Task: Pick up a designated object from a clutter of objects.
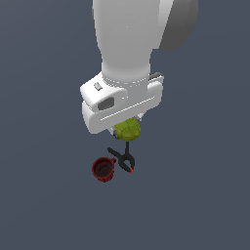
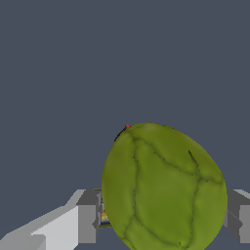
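Where veined, lump looks yellow-green.

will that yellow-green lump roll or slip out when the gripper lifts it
The yellow-green lump looks rounded with no flat faces, so it would probably roll if dropped. Its bulging sides give the gripper fingers little to bear on, so it may twist or slip. Its creased surface might add a little grip.

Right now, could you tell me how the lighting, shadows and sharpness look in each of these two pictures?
Exterior view: flat, even render light, no cast shadows on the grey ground; the red mug and black clamp are small and coarse. Wrist view: the yellow-green lump fills the frame between the gripper fingers, softly shaded, no glare; its dark creases stay sharp.
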`<state>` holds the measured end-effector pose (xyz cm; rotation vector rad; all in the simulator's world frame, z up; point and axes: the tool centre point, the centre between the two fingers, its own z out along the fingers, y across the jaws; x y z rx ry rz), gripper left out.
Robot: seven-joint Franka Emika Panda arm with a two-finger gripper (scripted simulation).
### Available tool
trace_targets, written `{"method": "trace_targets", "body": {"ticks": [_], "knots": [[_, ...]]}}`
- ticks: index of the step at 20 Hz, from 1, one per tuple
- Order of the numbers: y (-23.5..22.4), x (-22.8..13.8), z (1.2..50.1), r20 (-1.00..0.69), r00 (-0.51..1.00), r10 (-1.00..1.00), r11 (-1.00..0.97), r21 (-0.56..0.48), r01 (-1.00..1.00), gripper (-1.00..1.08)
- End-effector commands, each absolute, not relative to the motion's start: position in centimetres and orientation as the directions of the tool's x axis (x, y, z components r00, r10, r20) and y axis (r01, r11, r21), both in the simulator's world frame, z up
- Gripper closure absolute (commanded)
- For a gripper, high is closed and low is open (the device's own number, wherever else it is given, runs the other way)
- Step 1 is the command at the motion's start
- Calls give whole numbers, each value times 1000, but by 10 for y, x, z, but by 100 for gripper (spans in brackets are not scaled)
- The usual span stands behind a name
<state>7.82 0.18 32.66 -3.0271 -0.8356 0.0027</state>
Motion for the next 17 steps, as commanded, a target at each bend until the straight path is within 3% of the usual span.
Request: {"method": "trace_targets", "body": {"ticks": [1,17], "knots": [[-3,88,338,0,858,513,-858,-1,513,108],[-15,112,365,0,858,513,-858,0,513,108]]}}
